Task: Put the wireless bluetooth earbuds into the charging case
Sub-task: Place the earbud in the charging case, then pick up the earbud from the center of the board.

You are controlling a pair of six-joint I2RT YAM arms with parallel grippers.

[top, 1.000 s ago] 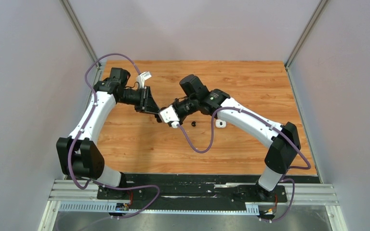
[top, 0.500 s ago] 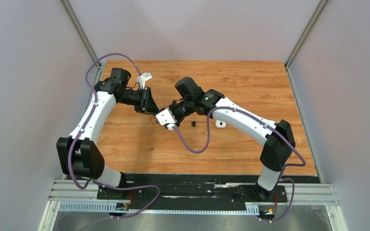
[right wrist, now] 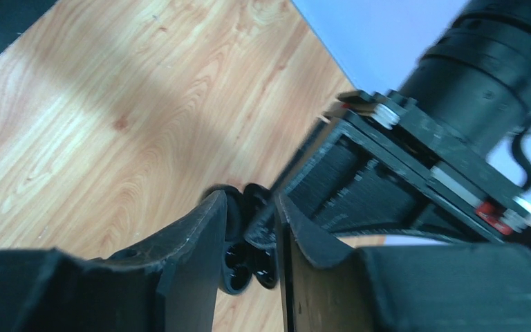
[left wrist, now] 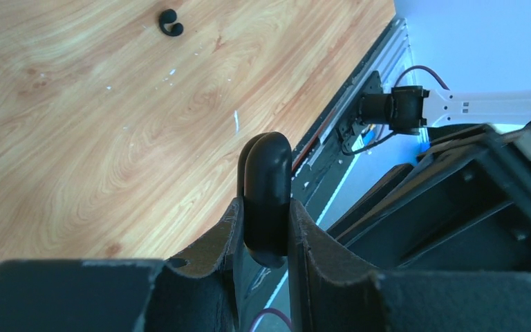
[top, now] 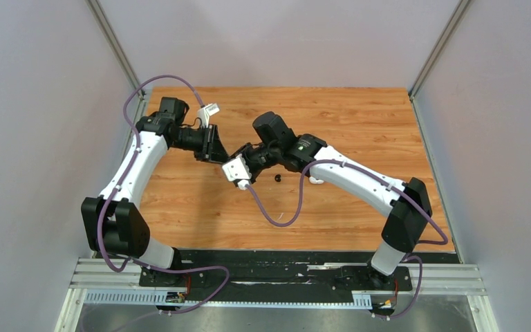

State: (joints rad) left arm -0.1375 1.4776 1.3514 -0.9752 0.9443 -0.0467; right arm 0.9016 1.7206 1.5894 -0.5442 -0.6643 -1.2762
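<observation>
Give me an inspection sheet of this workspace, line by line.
Surface: wooden table, faint white flecks.
Job's things: black charging case clamped in the left pincer; one black earbud loose on the table; small white item beside the right arm, unidentifiable.
Clutter: nothing seen.
Grippers: left pincer shut on the case; right pincer straddles it, grip unclear.
Cables: purple cables loop off both arms.
Surroundings: grey walls, metal rail at the near edge.
</observation>
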